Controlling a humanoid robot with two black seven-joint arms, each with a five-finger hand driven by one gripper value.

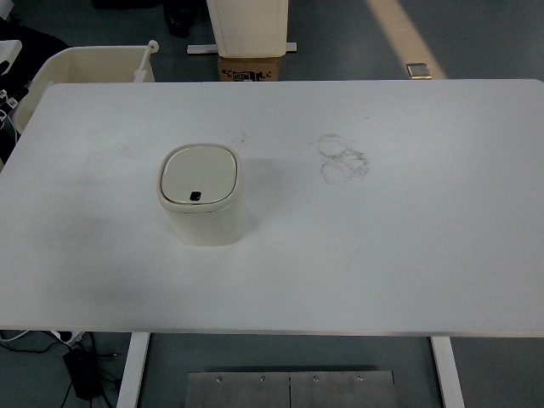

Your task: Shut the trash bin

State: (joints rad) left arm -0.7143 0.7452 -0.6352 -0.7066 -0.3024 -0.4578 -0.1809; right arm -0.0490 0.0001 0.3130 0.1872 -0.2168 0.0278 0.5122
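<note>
Head view shows only part of the left robot hand, at the upper left edge; the cream trash bin (pixel 202 194), lid (pixel 201 173) down, stands left of centre on the white table (pixel 408 246).

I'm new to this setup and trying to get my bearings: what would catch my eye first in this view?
A small cream trash bin stands alone left of centre on the white table, its lid lying flat and shut, with a small dark mark near the lid's front edge. To its right, faint ring-shaped smudges mark the tabletop. Part of a robot arm and hand shows at the upper left edge.
</note>
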